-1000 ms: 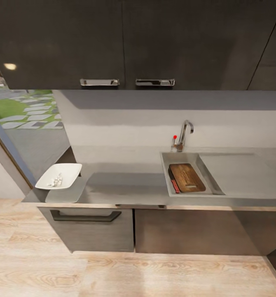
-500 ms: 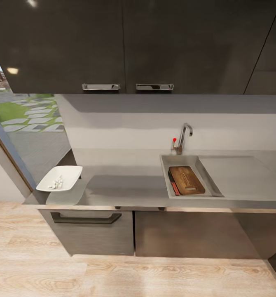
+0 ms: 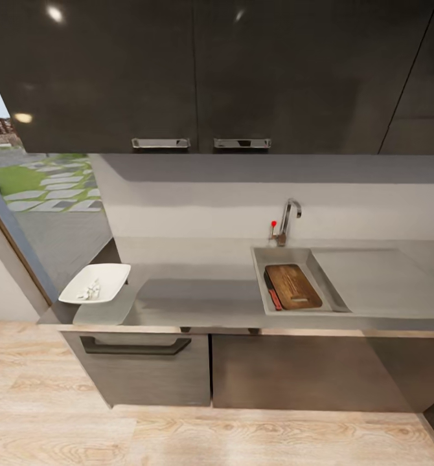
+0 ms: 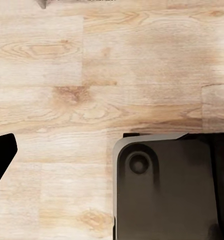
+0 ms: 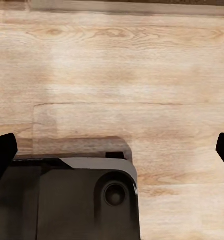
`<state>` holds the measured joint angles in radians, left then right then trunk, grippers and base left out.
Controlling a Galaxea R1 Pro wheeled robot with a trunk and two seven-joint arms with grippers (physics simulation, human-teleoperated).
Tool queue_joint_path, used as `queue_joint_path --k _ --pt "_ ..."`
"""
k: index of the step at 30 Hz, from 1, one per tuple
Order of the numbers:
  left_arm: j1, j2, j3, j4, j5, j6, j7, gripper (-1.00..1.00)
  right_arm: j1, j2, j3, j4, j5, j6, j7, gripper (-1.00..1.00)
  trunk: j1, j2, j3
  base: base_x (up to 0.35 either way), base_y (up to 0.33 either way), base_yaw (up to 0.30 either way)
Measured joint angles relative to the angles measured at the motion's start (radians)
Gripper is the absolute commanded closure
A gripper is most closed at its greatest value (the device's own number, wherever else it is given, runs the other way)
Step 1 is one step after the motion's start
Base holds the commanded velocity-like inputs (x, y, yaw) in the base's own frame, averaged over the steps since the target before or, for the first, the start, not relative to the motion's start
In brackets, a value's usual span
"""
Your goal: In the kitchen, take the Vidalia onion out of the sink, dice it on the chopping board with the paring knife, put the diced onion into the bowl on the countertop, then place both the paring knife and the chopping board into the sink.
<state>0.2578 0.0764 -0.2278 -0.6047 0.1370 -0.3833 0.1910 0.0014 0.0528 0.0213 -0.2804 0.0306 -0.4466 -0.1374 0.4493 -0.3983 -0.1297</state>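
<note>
Steel countertop (image 3: 197,294) carries bowl (image 3: 95,283); wrist views face floor (image 4: 117,75).

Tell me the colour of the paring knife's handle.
Red; the paring knife shows best in the head view.

- Pretty evenly lit, soft render, slightly blurry all over.
- Glossy upper cabinets (image 3: 197,71) catch a few small ceiling-light glints.
- Broad soft shadow sits on the countertop (image 3: 197,301) and under the cabinets.
- Daylight comes from the window (image 3: 42,188).
- Wrist views look bright, wood floor (image 4: 112,75) sharp enough.
</note>
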Motion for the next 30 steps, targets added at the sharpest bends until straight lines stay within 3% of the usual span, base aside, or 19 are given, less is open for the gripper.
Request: queue_joint_path --k 3,7,10,15,18,30 --pt "0.0 -0.001 0.0 0.0 0.0 0.0 0.0 -1.0 0.0 -0.014 0.001 0.041 0.001 0.002 0.001 -1.0 0.0 0.0 0.003 0.0 0.0 0.0" --pt "0.0 -0.001 0.0 0.003 0.0 0.002 0.002 -1.0 0.0 -0.079 0.002 0.158 0.001 0.003 0.001 -1.0 0.0 0.0 0.005 0.0 0.0 0.0" --pt "0.0 -0.001 0.0 0.011 0.0 0.007 0.005 -1.0 0.0 -0.107 0.004 0.214 0.001 0.013 -0.001 -1.0 0.0 0.0 0.005 0.0 0.0 0.0" --pt "0.0 -0.001 0.021 0.068 0.0 0.008 0.078 -1.0 0.0 -0.108 -0.002 0.252 -0.001 0.105 -0.009 -1.0 0.0 0.0 0.005 0.0 0.0 0.0" --pt "0.0 -0.002 0.025 0.105 0.001 0.009 0.112 -1.0 0.0 -0.108 -0.01 0.249 -0.025 0.158 -0.01 -1.0 0.0 0.0 0.005 0.0 0.0 0.0" --pt "0.0 -0.001 0.024 0.273 -0.004 0.001 0.11 -1.0 0.0 -0.097 -0.012 0.226 -0.041 0.163 -0.008 -1.0 0.0 0.0 0.005 0.0 0.0 0.0"
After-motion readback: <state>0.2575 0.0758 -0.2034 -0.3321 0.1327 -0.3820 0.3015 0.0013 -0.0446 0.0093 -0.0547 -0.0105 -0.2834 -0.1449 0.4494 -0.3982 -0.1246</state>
